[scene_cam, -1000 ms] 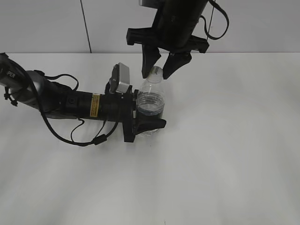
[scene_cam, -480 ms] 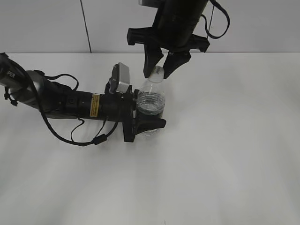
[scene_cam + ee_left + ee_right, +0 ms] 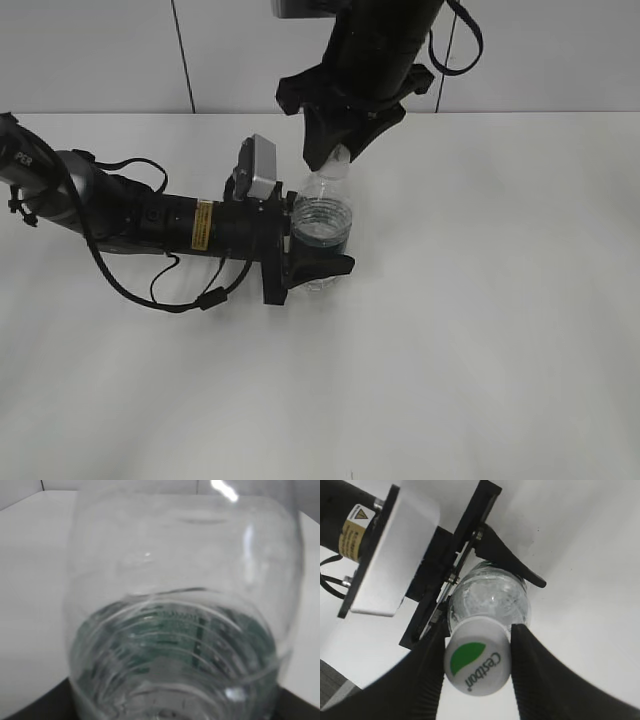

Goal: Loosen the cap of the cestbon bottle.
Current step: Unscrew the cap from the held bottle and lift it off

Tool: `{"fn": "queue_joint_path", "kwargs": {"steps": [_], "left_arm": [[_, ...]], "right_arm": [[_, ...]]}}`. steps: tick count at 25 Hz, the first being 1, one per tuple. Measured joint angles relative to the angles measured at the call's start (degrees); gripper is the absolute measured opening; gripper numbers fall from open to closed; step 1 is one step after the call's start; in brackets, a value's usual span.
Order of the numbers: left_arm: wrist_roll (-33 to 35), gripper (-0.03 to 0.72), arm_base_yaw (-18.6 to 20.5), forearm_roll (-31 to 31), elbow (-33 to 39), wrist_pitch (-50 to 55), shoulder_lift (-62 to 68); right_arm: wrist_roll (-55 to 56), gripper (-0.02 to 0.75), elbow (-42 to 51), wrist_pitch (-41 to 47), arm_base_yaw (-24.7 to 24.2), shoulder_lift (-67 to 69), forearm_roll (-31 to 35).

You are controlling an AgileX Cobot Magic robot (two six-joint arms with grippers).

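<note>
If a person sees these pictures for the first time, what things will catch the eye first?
First, the clear cestbon bottle standing near the middle of the white table, with the left hand clamped around its body from the left. Next, the right hand coming from above, its fingers closed on both sides of the white cap, whose green mark and "Cestbon" lettering show clearly in the right wrist view.

Exterior looks down slantwise; wrist views crowd the bottle [image 3: 322,215].

The left arm is lying low and reaching in sideways, its left gripper [image 3: 318,250] clamping the cestbon bottle [image 3: 322,215]; the right gripper [image 3: 476,666] is hanging from above, jaws pinching the cap [image 3: 477,662].
</note>
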Motion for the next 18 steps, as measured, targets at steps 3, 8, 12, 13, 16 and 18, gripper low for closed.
{"fn": "queue_joint_path", "kwargs": {"steps": [3, 8, 12, 13, 16, 18], "left_arm": [[0.0, 0.412, 0.0, 0.3, 0.0, -0.4, 0.0], [0.0, 0.412, 0.0, 0.4, 0.0, -0.8, 0.0], [-0.1, 0.412, 0.0, 0.5, 0.0, -0.9, 0.1], [-0.1, 0.412, 0.0, 0.5, 0.0, -0.9, 0.1], [-0.1, 0.412, 0.0, 0.5, 0.0, -0.9, 0.1], [-0.1, 0.412, 0.0, 0.5, 0.0, -0.9, 0.1]], "right_arm": [[-3.1, 0.303, 0.0, 0.0, 0.0, 0.0, 0.1], [-8.9, 0.303, 0.0, -0.1, 0.0, 0.0, 0.2], [-13.1, 0.303, 0.0, -0.1, 0.0, 0.0, 0.4], [-14.1, 0.303, 0.0, -0.1, 0.0, 0.0, 0.4], [-17.3, 0.303, 0.0, -0.1, 0.0, 0.0, 0.4], [-19.3, 0.303, 0.0, -0.1, 0.0, 0.0, 0.3]]}}
